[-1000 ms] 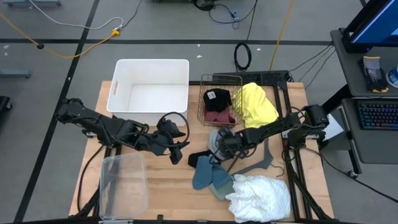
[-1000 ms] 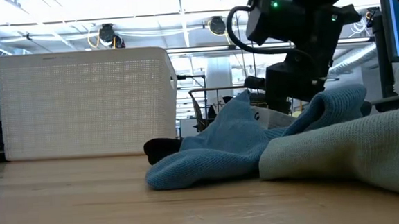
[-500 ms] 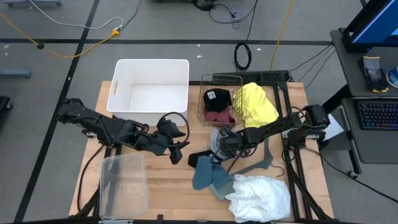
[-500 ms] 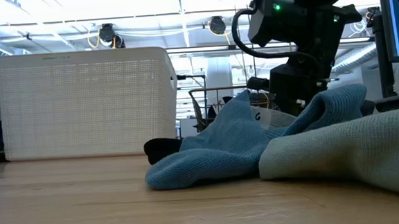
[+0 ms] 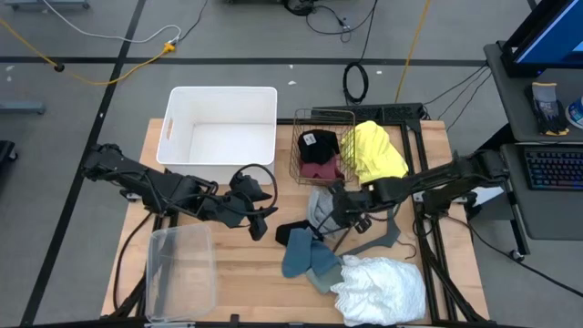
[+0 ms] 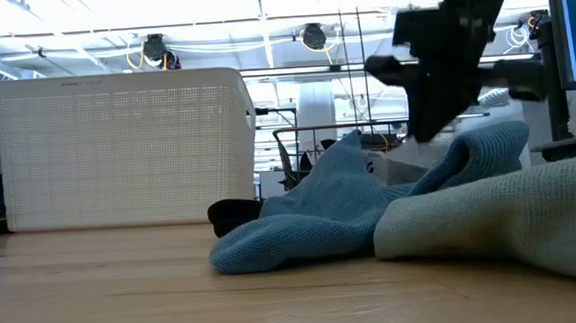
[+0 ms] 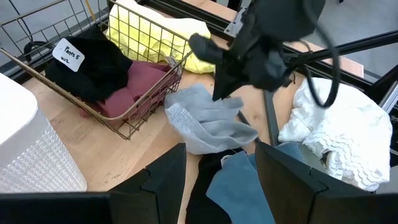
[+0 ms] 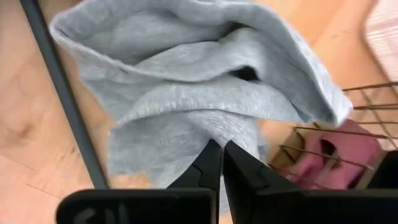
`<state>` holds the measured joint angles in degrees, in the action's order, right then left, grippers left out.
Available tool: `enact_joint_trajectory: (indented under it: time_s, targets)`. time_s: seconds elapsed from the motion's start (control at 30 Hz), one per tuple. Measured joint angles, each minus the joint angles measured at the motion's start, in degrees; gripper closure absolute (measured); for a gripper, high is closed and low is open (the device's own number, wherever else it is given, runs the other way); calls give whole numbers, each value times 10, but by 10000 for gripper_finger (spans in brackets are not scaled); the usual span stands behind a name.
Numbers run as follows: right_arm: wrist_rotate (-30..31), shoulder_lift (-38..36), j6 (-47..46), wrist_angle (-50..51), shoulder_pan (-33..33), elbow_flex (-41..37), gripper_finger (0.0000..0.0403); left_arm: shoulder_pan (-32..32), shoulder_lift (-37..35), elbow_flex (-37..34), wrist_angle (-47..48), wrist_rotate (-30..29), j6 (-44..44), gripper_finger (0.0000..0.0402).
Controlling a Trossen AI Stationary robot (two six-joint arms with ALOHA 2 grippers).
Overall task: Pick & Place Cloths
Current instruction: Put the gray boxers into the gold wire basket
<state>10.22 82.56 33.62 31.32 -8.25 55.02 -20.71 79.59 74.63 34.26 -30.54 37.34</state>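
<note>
The wooden worktop [image 5: 246, 273] carries everything. Largest on it is the white plastic bin [image 5: 219, 130], at the far edge toward the left corner. A clear plastic tub [image 5: 179, 269] lies near the front left corner.

Of the cloths, the frilly white one [image 5: 383, 287] is heaped at the front edge toward the right corner. The bright yellow cloth [image 5: 376, 152] lies just to the right of a wire basket [image 5: 321, 146] at the far edge; inside the basket lie the black cloth [image 5: 318, 143], which bears a white label, and beside it the maroon cloth [image 5: 322, 170]. Two blue-grey cloths [image 5: 308, 257] lie together near the worktop's middle, touching the white one, with a small black cloth [image 5: 290, 231] just beside them. The light grey cloth [image 5: 321, 205] sits just in front of the basket. A flat grey clothes hanger [image 5: 375, 236] lies near the right edge.

The right claw [image 5: 339, 216] has its fingers [image 8: 214, 163] pressed together, pinching a fold of the light grey cloth [image 8: 199, 99]. The left claw [image 5: 258, 219] hangs left of the cloths, its fingers [image 7: 163, 180] standing partly apart with nothing between them.
</note>
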Motion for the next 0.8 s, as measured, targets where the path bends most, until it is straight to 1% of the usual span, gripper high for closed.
enact_joint_trajectory:
  time_s: [0.3, 0.47, 0.63, 0.8]
  targets:
    - [-1, -96, -42, 4, -1, 0, 402, 0, 0, 0, -7, 0, 2, 206]
    - [-17, -156, -80, -3, -2, 0, 402, 0, 0, 0, -18, 0, 2, 206]
    - [-18, -214, -111, -44, -2, 0, 403, 0, 0, 0, -36, 0, -1, 206]
    - [-19, -257, -128, -110, -2, 8, 403, 0, 0, 0, -79, -1, -35, 206]
